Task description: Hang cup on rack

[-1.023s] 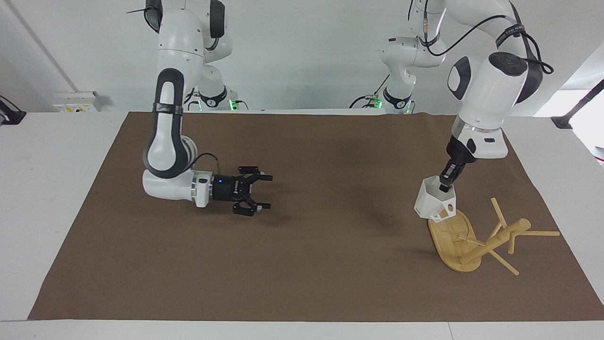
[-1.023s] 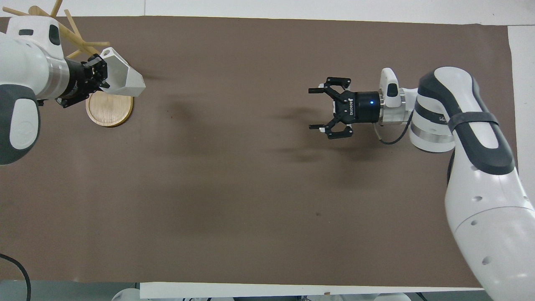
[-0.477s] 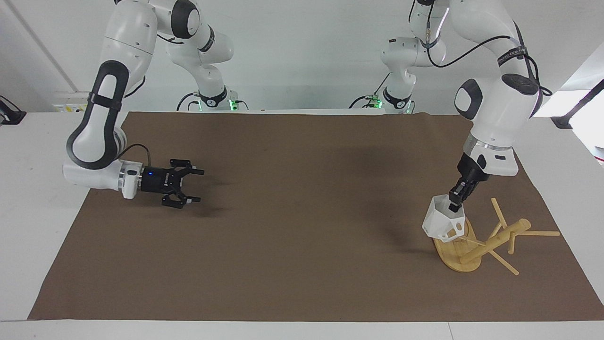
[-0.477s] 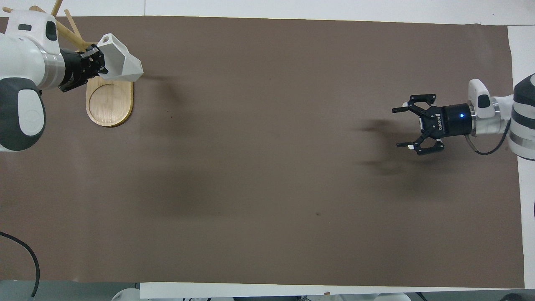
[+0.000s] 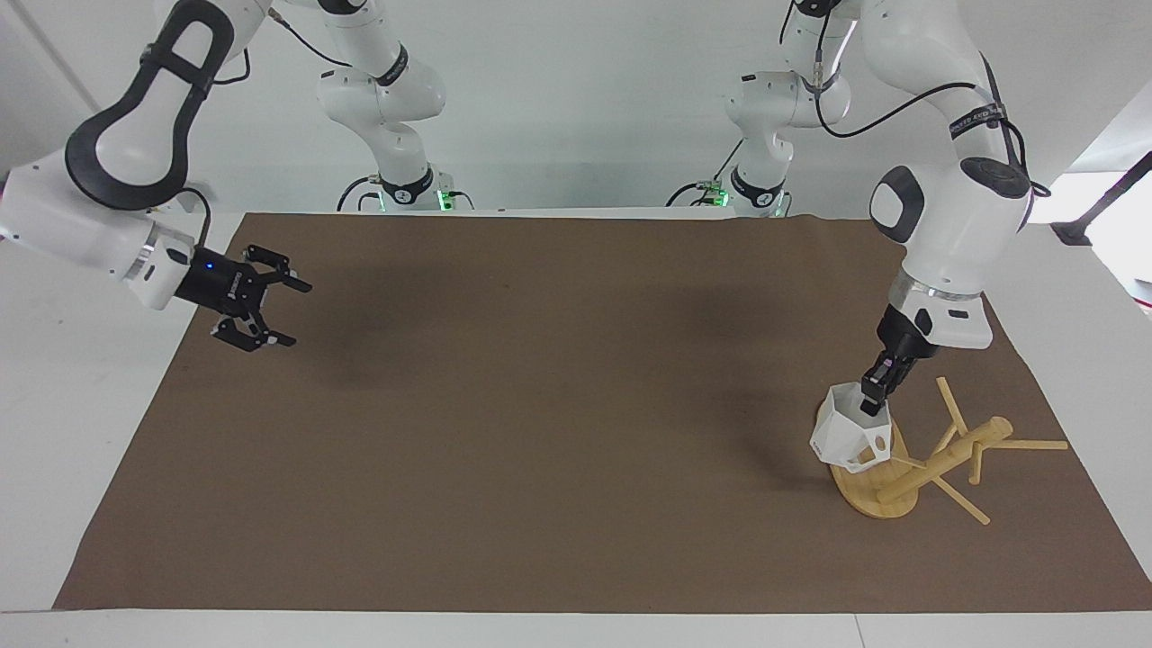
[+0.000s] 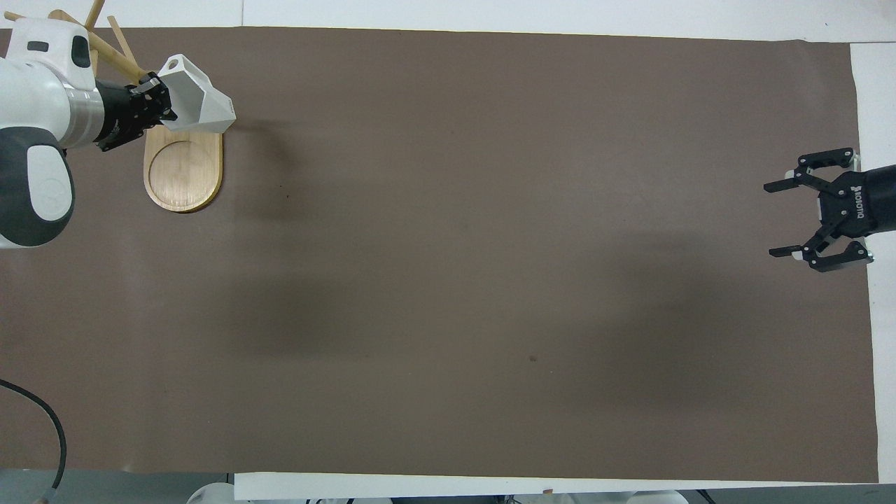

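One cup [image 5: 850, 438], pinched by its rim in the left gripper [image 5: 871, 399], hangs just under the fingertips and right over the rack [image 5: 909, 468] base. It looks like light, stiff plastic with slick facets, so I'd say the rim grip works and the handle loop is what goes on a peg. The right gripper [image 5: 274, 313] is moving away spread wide, well apart.

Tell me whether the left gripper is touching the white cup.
Touching: the facing view shows the left gripper shut on the rim of the white cup.
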You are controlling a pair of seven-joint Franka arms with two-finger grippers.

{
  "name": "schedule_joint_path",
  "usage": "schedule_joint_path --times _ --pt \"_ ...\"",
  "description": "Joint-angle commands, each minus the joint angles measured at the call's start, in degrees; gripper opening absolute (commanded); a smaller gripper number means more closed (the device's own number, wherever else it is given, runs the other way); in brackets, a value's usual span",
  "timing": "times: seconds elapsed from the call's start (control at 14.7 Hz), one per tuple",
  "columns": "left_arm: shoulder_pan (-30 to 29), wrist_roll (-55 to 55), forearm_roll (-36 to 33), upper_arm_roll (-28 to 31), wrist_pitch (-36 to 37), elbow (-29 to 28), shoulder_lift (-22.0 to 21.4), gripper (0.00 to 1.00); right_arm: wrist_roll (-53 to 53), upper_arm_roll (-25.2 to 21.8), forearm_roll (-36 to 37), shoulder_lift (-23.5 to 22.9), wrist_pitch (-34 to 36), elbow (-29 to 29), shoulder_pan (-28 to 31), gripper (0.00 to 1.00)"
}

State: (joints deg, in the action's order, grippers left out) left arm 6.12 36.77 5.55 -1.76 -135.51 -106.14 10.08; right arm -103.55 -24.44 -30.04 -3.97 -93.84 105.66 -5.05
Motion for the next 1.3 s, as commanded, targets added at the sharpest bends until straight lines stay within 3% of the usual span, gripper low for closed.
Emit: schedule_joint_path --times 0.0,0.27,0.34,0.41,0.48,0.75,1.02,1.09,1.23 --pt "-1.3 -2.4 1.6 -0.3 -1.6 -0.3 -0.2 0.0 17.5 6.0 10.1 4.5 -3.4 0.6 -0.6 0.99" --pt "-2.3 -2.8 2.4 -0.3 -2.7 -0.2 0.7 0.02 39.9 14.0 20.2 6.9 -1.1 -2.2 -0.5 0.99" --pt "-2.9 -4.1 2.9 -0.3 -2.7 -0.2 0.7 0.18 46.7 14.3 22.1 6.8 0.4 -3.3 -0.5 0.99" --pt "-2.9 -5.2 3.7 -0.3 -2.7 -0.1 0.7 0.49 53.1 14.4 23.6 6.4 2.2 -4.7 -0.7 0.99" --pt "-2.9 -5.6 4.4 -0.3 -2.5 0.0 0.7 0.68 59.5 14.5 25.5 6.0 4.3 -6.2 -1.4 0.99" --pt "-2.3 -4.6 4.7 -0.3 0.3 3.5 1.2 0.69 87.6 15.1 28.8 5.7 8.9 -7.5 -1.8 0.99" --pt "-2.1 -3.1 4.5 -0.1 17.6 12.4 -0.1 0.7 105.8 15.4 31.8 6.0 12.5 -9.0 -1.9 0.99" --pt "-2.1 -3.6 2.7 0.0 22.0 13.4 -1.2 0.75 108.8 15.5 31.9 6.1 12.5 -9.3 -2.0 0.99" --pt "-2.0 -3.9 -3.6 -0.5 29.2 14.6 -3.1 0.99 110.3 15.7 32.1 6.4 11.7 -8.1 -1.8 0.99"
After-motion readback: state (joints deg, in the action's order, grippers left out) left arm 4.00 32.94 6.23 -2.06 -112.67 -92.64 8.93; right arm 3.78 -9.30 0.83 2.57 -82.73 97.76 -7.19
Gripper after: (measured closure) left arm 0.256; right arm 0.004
